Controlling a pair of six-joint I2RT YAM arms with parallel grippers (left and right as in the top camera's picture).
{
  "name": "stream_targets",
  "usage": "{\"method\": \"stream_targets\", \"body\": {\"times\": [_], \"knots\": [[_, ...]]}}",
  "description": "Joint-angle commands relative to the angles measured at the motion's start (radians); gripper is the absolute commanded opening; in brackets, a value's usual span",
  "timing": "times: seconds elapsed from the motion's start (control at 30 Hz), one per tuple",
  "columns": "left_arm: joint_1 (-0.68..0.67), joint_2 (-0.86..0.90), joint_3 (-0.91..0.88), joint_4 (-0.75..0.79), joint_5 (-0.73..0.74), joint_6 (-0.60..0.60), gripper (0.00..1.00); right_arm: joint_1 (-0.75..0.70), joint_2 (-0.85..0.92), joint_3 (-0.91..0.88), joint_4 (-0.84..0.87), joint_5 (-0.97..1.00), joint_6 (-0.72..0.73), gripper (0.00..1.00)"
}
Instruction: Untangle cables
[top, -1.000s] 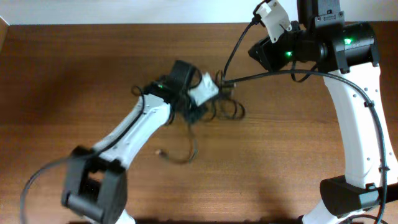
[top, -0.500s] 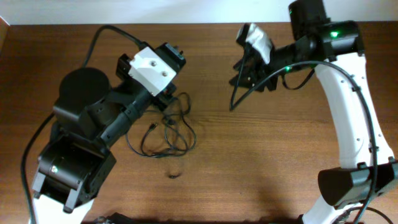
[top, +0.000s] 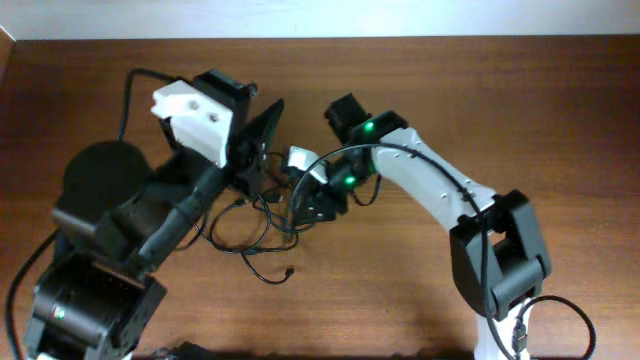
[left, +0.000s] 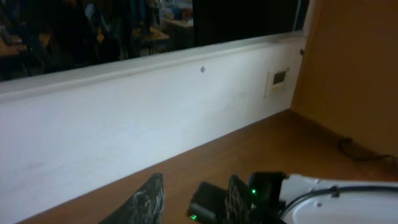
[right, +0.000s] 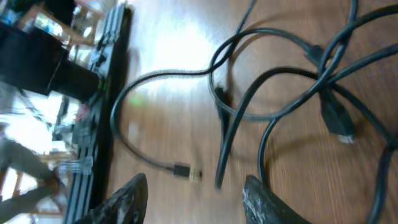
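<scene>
Cables (top: 268, 215) lie in loose loops mid-bench (top: 520, 110), at 8 o'clock from the right claw (right: 196, 194). Right claw is spread low over the strands, likely lining up a pick. Left claw (left: 194, 191) is spread, empty, raised at 12 o'clock, out of the way.

From overhead, my left arm (top: 185, 205) hides part of the cables (top: 266, 216). In the right wrist view they are blurred and run off the right edge.

The cables (top: 268, 208) sprawl mid-table (top: 450, 100). The left gripper (top: 262, 145) crowds them at twelve o'clock and the right gripper (top: 305, 205) at two. Five to six o'clock lies open.
</scene>
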Motion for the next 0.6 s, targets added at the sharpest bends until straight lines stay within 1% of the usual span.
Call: {"method": "stream_targets", "body": {"times": [0.0, 0.03, 0.07, 0.1, 0.2, 0.3, 0.33, 0.37, 0.4, 0.43, 0.47, 0.5, 0.57], "knots": [[0.003, -0.009, 0.005, -0.063, -0.012, -0.078, 0.34, 0.067, 0.000, 0.000, 0.092, 0.085, 0.361, 0.49], [0.003, -0.008, 0.005, -0.086, -0.038, -0.106, 0.34, 0.095, 0.000, 0.000, 0.127, 0.093, 0.409, 0.49], [0.003, -0.009, 0.005, -0.094, -0.071, -0.133, 0.35, 0.117, 0.000, 0.000, 0.153, 0.148, 0.462, 0.48], [0.003, -0.009, 0.005, -0.095, -0.082, -0.137, 0.35, 0.145, 0.000, 0.000, 0.179, 0.229, 0.512, 0.45], [0.003, -0.020, 0.005, -0.096, -0.082, -0.141, 0.36, 0.193, 0.008, 0.000, 0.206, 0.419, 0.517, 0.44], [0.003, -0.047, 0.005, -0.096, -0.082, -0.140, 0.36, 0.173, 0.013, -0.001, 0.241, 0.448, 0.428, 0.47], [0.003, -0.050, 0.005, -0.096, -0.082, -0.140, 0.36, 0.163, 0.013, -0.001, 0.233, 0.439, 0.424, 0.46], [0.003, -0.050, 0.005, -0.096, -0.082, -0.140, 0.36, 0.161, 0.013, -0.003, 0.231, 0.436, 0.422, 0.36], [0.003, -0.050, 0.005, -0.096, -0.082, -0.140, 0.36, 0.159, 0.014, -0.010, 0.227, 0.432, 0.422, 0.19], [0.003, -0.050, 0.005, -0.098, -0.082, -0.140, 0.36, 0.159, 0.014, -0.031, 0.231, 0.431, 0.422, 0.08], [0.003, -0.050, 0.005, -0.099, -0.082, -0.140, 0.36, 0.160, 0.015, -0.049, 0.237, 0.428, 0.422, 0.09], [0.003, -0.050, 0.005, -0.099, -0.082, -0.140, 0.37, 0.160, 0.015, -0.077, 0.246, 0.424, 0.422, 0.19], [0.003, -0.050, 0.005, -0.099, -0.082, -0.140, 0.37, 0.160, 0.015, -0.108, 0.250, 0.424, 0.422, 0.24]]}}
